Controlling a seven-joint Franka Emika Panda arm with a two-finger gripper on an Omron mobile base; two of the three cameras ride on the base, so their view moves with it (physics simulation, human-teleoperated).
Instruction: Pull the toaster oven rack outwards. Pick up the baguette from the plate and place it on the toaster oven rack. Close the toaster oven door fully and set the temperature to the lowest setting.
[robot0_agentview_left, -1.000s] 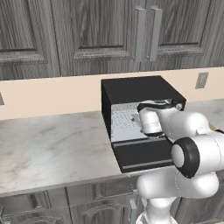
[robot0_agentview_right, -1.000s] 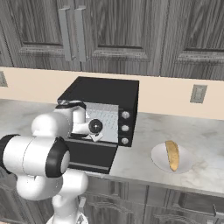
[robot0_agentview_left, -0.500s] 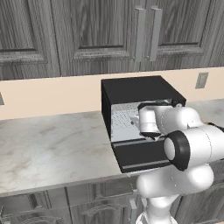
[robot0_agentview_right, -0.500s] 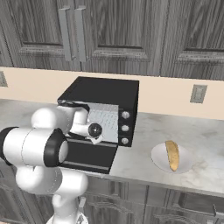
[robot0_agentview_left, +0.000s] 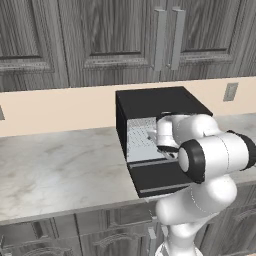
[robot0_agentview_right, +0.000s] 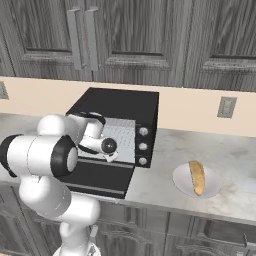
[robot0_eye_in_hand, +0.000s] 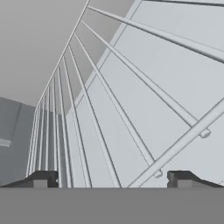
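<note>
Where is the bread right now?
In the right base view, the baguette lies on the plate, on the counter right of the toaster oven.

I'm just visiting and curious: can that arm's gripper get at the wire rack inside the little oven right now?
Probably yes. The toaster oven door hangs fully down, so the front is open, and the gripper sits at the toaster oven rack with open jaws, its bars right ahead and nothing between.

A marbled pale grey countertop (robot0_agentview_left: 60, 175) runs along a beige wall (robot0_agentview_left: 60, 107). Dark grey wood-grain upper cabinets (robot0_agentview_right: 150, 40) hang above it, with long silver bar handles (robot0_agentview_left: 166, 39) on two doors. Matching lower cabinets (robot0_agentview_left: 75, 237) sit beneath. A grey wall outlet (robot0_agentview_right: 226, 107) is set into the beige strip. Lighting is even and soft.
</note>
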